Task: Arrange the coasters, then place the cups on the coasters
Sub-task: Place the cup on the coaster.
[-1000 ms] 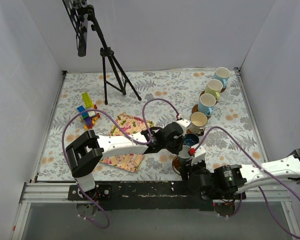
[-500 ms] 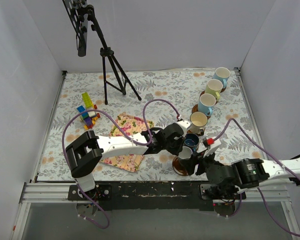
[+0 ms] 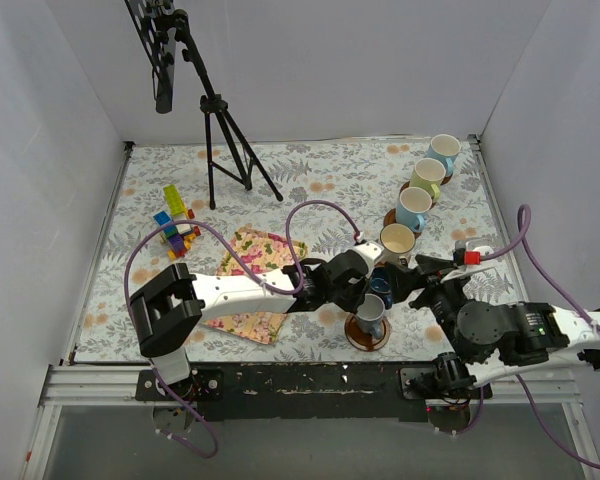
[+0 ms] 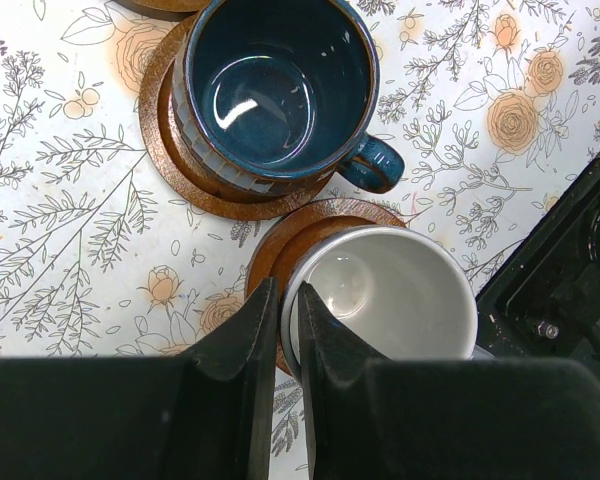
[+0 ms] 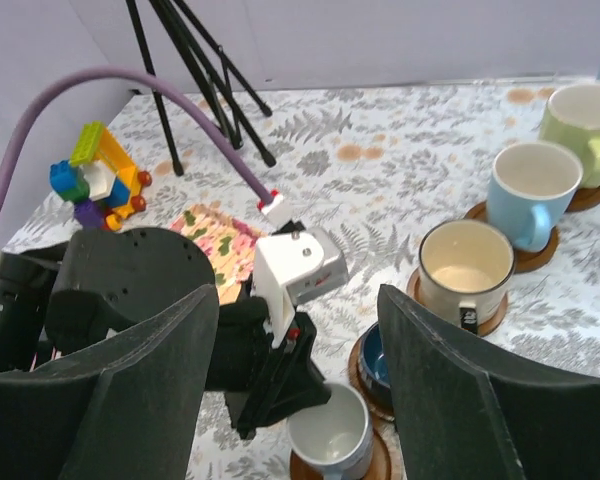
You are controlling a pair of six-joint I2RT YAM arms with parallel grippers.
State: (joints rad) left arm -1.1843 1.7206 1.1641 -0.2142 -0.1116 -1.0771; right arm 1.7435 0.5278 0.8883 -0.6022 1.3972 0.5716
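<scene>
Several cups on dark wooden coasters run in a diagonal line from the far right corner. The nearest, a grey-white cup (image 3: 371, 312) (image 4: 390, 295) (image 5: 330, 440), stands on its coaster (image 3: 366, 339) (image 4: 278, 243). My left gripper (image 3: 364, 298) (image 4: 287, 312) is shut on that cup's rim, one finger inside and one outside. Just beyond it, a navy cup (image 4: 270, 95) (image 5: 372, 358) sits on a coaster (image 4: 165, 150). Cream (image 3: 396, 240), light blue (image 3: 413, 207) and yellow-green (image 3: 427, 176) cups follow. My right gripper (image 3: 412, 278) (image 5: 298, 300) hangs open to the right of the grey-white cup, holding nothing.
A floral cloth mat (image 3: 255, 285) lies under the left arm. Toy blocks (image 3: 175, 222) stand at the left, and a black tripod (image 3: 220, 140) at the back. White walls close in the table on three sides.
My right gripper has drawn back from the grey-white cup, moving right and away from the near edge, with its jaws spread wider. The left gripper keeps its hold on the rim.
</scene>
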